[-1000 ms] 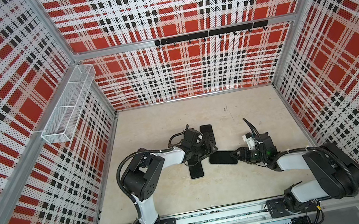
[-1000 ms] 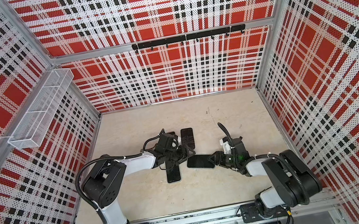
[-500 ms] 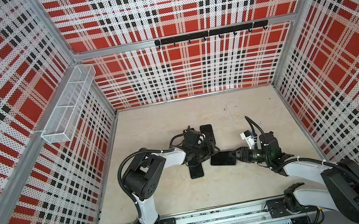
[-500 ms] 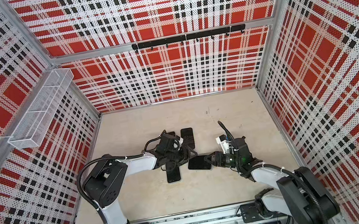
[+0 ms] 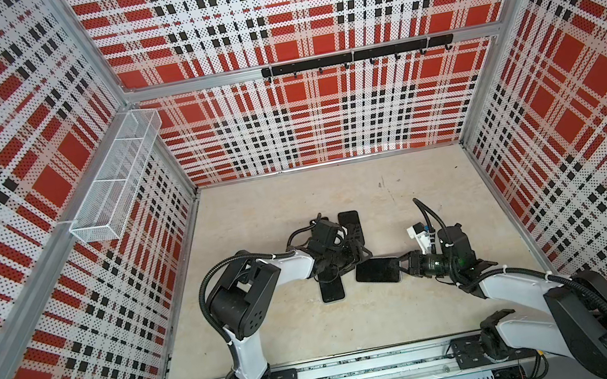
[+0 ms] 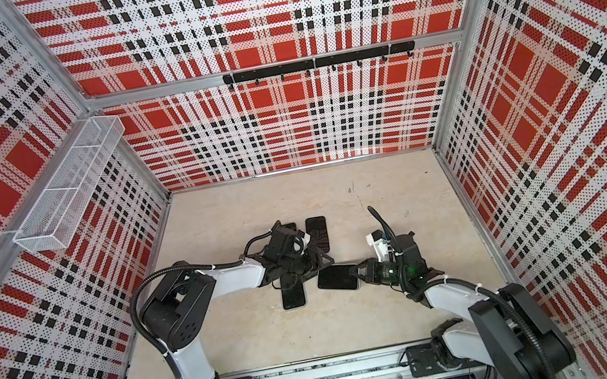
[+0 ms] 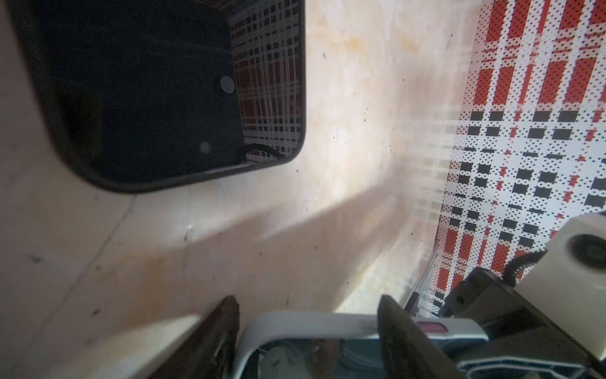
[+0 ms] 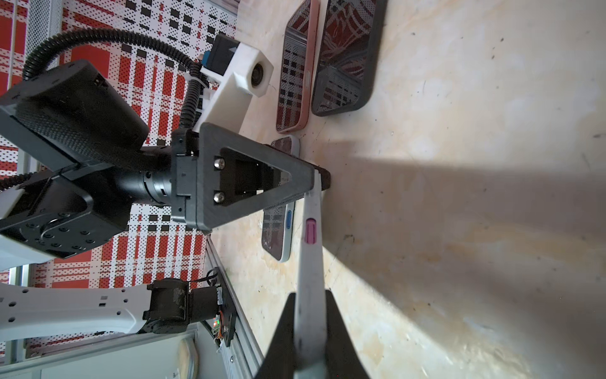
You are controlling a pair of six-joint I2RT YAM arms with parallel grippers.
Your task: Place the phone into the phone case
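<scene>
A white-edged phone [image 8: 310,256] with a pink side button hangs tilted just above the floor between both grippers; in both top views it is a dark slab [image 5: 375,270] [image 6: 336,278]. My right gripper [image 8: 310,295] [image 5: 401,264] is shut across the thickness of its near end. My left gripper [image 7: 308,298] [image 5: 364,257] [image 8: 316,180] is part open across the width of the far end, its white rim [image 7: 311,323] between the fingers. A black phone case [image 7: 131,82] [image 5: 350,224] [image 8: 347,59] lies flat on the floor just beyond the left gripper.
A pale-rimmed phone with a blue button [image 8: 278,229] [image 5: 331,289] lies under the left gripper. A salmon-rimmed one [image 8: 295,65] lies beside the black case. A wire basket [image 5: 114,177] hangs on the left wall and a hook rail [image 5: 354,57] on the back wall.
My right gripper has closed on the phone's near end, and has moved up a little. The left gripper has kept its place and width.
</scene>
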